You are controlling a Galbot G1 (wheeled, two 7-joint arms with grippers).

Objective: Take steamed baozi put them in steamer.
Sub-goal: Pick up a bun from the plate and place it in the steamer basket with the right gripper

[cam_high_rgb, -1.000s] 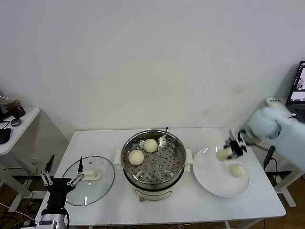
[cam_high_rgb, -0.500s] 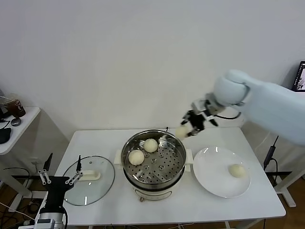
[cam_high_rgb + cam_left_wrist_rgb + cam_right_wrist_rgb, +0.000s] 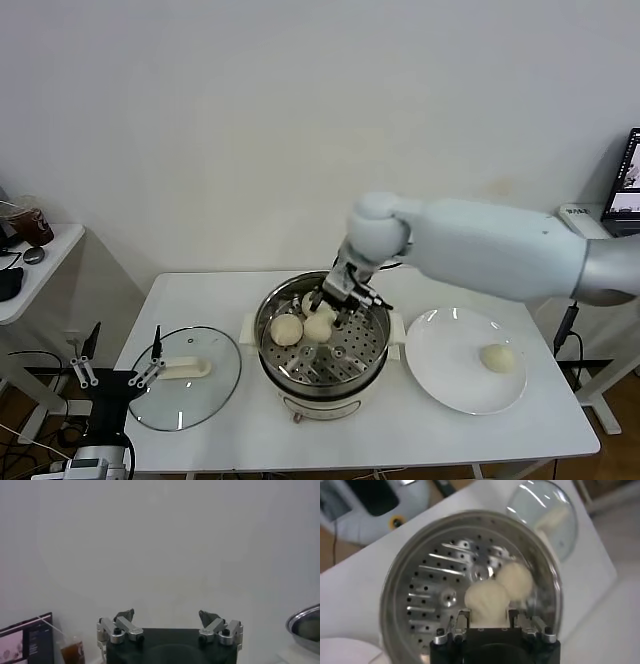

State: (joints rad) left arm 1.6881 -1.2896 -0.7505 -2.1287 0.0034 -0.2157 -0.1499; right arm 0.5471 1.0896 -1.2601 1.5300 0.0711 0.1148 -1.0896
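The steamer (image 3: pixel 268 318) stands mid-table with its perforated tray (image 3: pixel 427 592) showing. My right gripper (image 3: pixel 335 300) reaches down into it, shut on a cream-white baozi (image 3: pixel 320 326) that sits low over the tray. In the right wrist view that baozi (image 3: pixel 487 599) lies between the two fingers of the right gripper (image 3: pixel 487 621). A second baozi (image 3: pixel 286 328) (image 3: pixel 516 579) rests right beside it. Another one (image 3: pixel 303 298) peeks out behind the gripper. One baozi (image 3: pixel 497 357) lies on the white plate (image 3: pixel 440 385). My left gripper (image 3: pixel 115 362) (image 3: pixel 167 617) waits open at the table's front left corner.
The glass lid (image 3: pixel 185 372) (image 3: pixel 547 510) lies flat to the left of the steamer, close to my left gripper. A side table (image 3: pixel 30 270) with a cup stands farther left. A laptop (image 3: pixel 625 190) sits at the far right.
My right gripper carried the baozi from the plate, over the steamer's back rim, and down into the steamer beside the other baozi. The left arm has barely shifted.
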